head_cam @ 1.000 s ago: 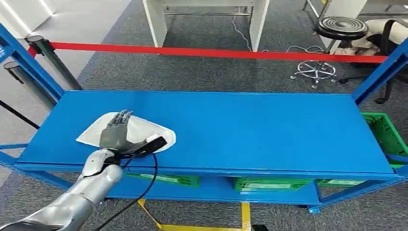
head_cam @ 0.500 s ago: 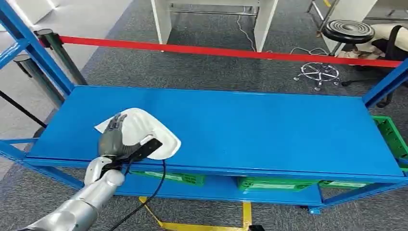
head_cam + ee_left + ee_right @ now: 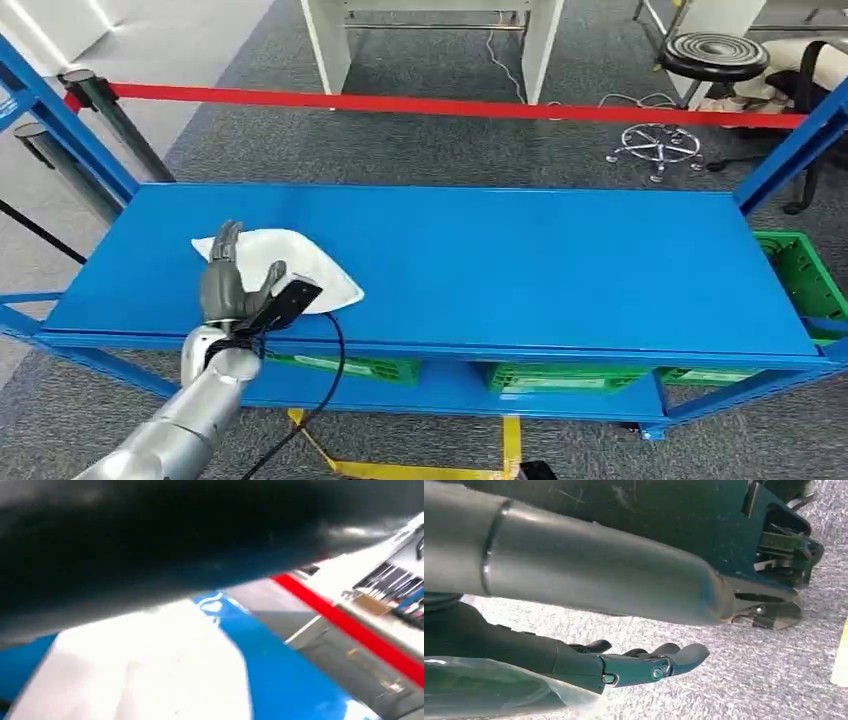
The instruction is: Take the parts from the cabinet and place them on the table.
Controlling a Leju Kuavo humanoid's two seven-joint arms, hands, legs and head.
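While my left hand (image 3: 232, 288) rests on the white bag of parts (image 3: 300, 265) at the counter's (image 3: 520, 270) near-left edge, I cannot tell whether its fingers (image 3: 226, 245) grip it; my right hand (image 3: 644, 665) hangs over grey carpet (image 3: 744, 680), fingers loosely curled on nothing.

the silver left arm reaches up from below to the front left edge of the blue shelf top (image 3: 520, 260). the left hand (image 3: 232, 285) lies there, fingers stretched forward. the right hand (image 3: 644, 666) hangs with fingers loosely curled, apparently holding nothing.
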